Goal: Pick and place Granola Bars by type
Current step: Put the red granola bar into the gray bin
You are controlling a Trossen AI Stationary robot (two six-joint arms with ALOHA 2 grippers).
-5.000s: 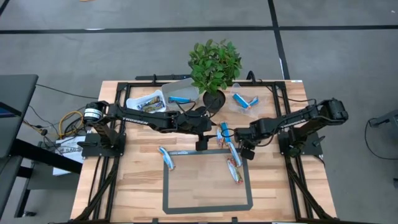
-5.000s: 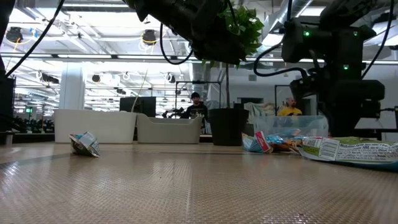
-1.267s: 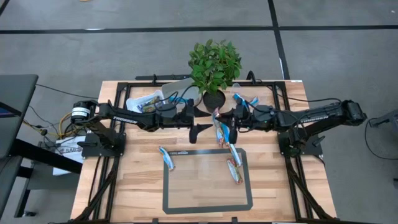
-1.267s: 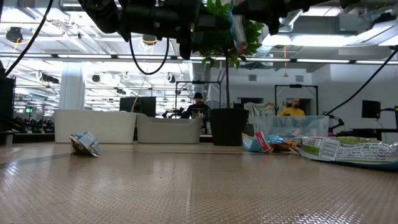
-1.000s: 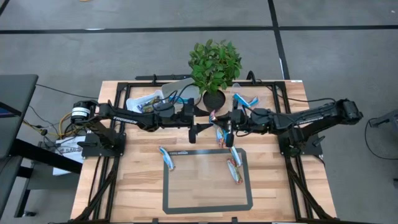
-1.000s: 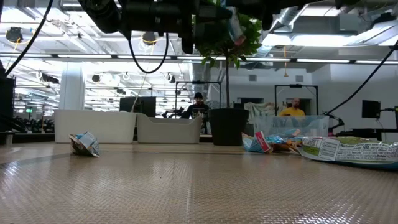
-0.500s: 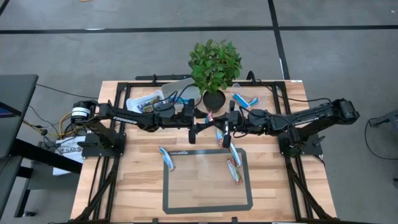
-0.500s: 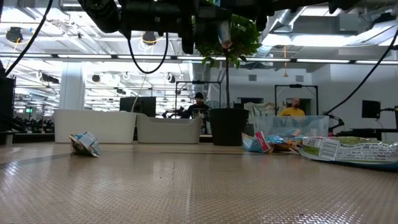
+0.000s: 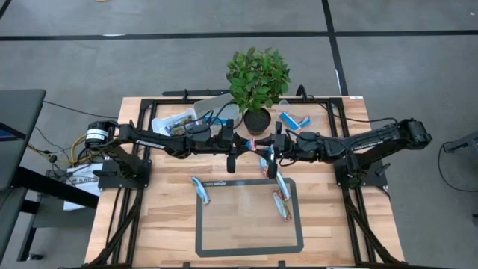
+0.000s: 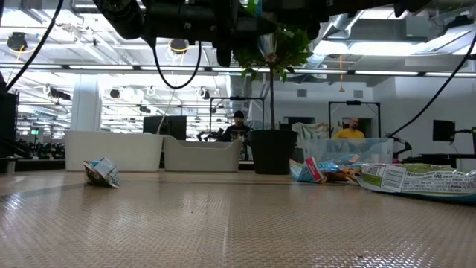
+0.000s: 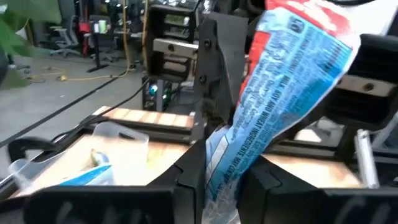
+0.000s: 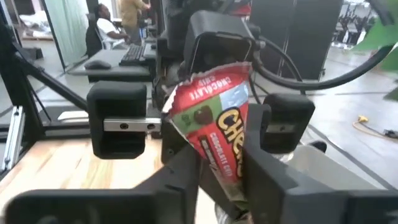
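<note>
A blue-and-white granola bar (image 11: 280, 93) with a red end (image 12: 211, 118) hangs in the air between my two grippers, over the table's middle (image 9: 252, 142). My left gripper (image 11: 221, 177) is shut on its blue end. My right gripper (image 12: 221, 158) stands open, its fingers on either side of the red end; I cannot tell whether they still touch it. More bars lie flat on the table (image 9: 200, 188), (image 9: 281, 196). My left gripper pinches the bar's blue end (image 11: 217, 168) between its two fingers, coming level from the table's left. The bar is lifted clear of the table and slants away from the fingers toward my right gripper.
A potted plant (image 9: 258, 82) stands at the far middle. Clear tubs holding bars sit at the far left (image 9: 175, 123) and far right (image 9: 295, 121). A dark taped rectangle (image 9: 250, 250) marks the near middle of the wooden table.
My right gripper has carried the bar a little toward the table's left, up to my left gripper, which rose a little and turned. The bar stays clear of the table.
</note>
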